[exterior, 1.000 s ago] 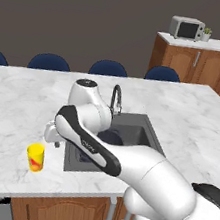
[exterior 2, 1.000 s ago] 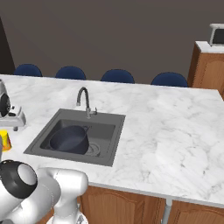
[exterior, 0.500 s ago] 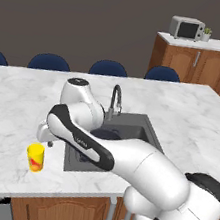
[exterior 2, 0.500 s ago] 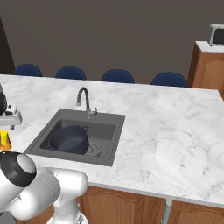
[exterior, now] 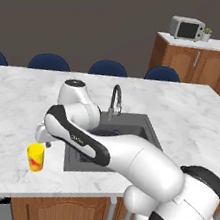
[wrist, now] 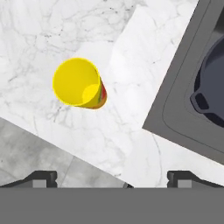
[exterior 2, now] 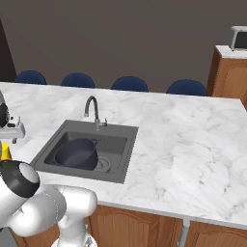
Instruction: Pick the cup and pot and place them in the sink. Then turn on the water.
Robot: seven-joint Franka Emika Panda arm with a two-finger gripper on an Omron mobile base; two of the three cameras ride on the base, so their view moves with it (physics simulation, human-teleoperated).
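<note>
Dark grey wall (exterior: 97,18), white marble island counter (exterior 2: 193,144), blue chairs (exterior: 108,68) behind it, wooden cabinets (exterior: 201,64), microwave (exterior: 186,28)

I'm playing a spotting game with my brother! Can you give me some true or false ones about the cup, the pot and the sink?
1. The pot sits inside the sink. True.
2. The cup is in the sink too. False: it stands on the marble counter, beside the sink.
3. The cup is yellow and stands upright. True.
4. Water runs from the faucet. False: no stream shows.
5. The gripper holds the cup. False: its jaws are wide open above it.
</note>
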